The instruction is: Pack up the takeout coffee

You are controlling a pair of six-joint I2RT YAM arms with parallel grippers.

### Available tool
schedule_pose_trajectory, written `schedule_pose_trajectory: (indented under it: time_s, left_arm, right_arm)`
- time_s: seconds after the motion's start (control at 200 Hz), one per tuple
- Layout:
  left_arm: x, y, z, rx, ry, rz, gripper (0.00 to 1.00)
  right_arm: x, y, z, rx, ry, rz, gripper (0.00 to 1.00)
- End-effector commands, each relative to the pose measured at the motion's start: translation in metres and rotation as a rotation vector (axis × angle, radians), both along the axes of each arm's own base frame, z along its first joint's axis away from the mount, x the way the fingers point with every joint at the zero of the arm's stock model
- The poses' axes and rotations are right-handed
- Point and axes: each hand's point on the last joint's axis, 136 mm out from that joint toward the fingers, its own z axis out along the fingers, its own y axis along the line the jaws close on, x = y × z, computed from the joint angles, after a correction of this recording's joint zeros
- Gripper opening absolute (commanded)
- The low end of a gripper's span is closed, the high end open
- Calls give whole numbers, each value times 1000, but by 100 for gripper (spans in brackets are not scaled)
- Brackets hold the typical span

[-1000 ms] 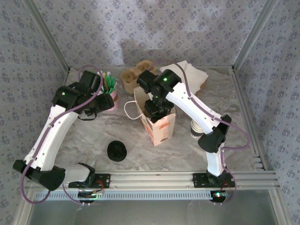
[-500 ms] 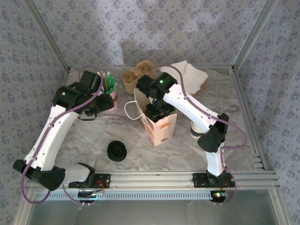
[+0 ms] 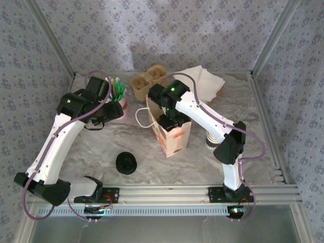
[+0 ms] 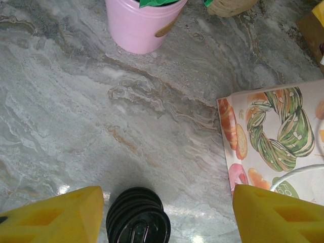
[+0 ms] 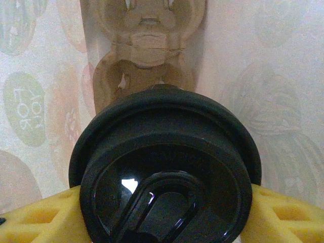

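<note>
Takeout coffee (image 5: 164, 172) is sinking deeper into the printed paper bag (image 3: 174, 139) than a second ago; packing looks nearly done. From left: the left gripper (image 4: 163, 216) is hovering, fingers spread and empty, by the pink tub (image 4: 139, 25) holding green sticks; black lids (image 3: 126, 163) are sitting stacked; the right gripper (image 5: 164, 225) is pinching the cup inside the bag.

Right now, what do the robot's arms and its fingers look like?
Both arms have white tube-like links and chunky black joints. A purple cable runs along the left arm and the right arm. A small green light glows on the right arm's black wrist. The left gripper's fingers and the right gripper's fingers are blocky and bright yellow, with moulded hollows.
</note>
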Motion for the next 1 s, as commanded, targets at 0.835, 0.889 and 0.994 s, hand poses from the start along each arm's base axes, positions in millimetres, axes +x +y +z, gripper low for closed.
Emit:
schedule_pose_trajectory:
  time_s: [0.835, 0.889, 0.994]
  left_arm:
    - [-12, 10, 4, 23, 8, 0, 77]
    - [-12, 10, 4, 24, 7, 0, 79]
    - [-11, 11, 6, 25, 3, 0, 82]
  right_arm:
    - [-11, -18, -10, -80, 65, 7, 66]
    - [-11, -18, -10, -80, 64, 7, 66]
    - [-11, -18, -10, -78, 63, 6, 66]
